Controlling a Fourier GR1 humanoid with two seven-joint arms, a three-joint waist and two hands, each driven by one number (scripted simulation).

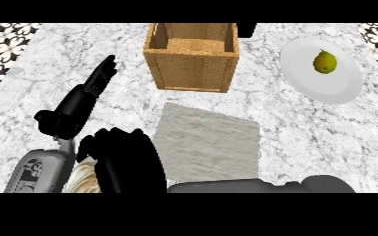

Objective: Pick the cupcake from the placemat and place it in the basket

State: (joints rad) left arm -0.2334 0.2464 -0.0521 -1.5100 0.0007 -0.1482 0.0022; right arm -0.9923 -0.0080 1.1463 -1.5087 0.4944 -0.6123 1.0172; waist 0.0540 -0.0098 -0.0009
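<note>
A white plate (336,87) lies on the grey-veined marble counter (310,135), toward its far right corner. A yellow-green pear (325,62) stands on the plate, nearer its far edge.

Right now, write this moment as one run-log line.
right hand: curled round cupcake, beside placemat | left hand: open, resting | basket: no cupcake yet

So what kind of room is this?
Probably a kitchen. There's a stone counter, a white plate with a pear on it, and a basket and a placemat.
</note>
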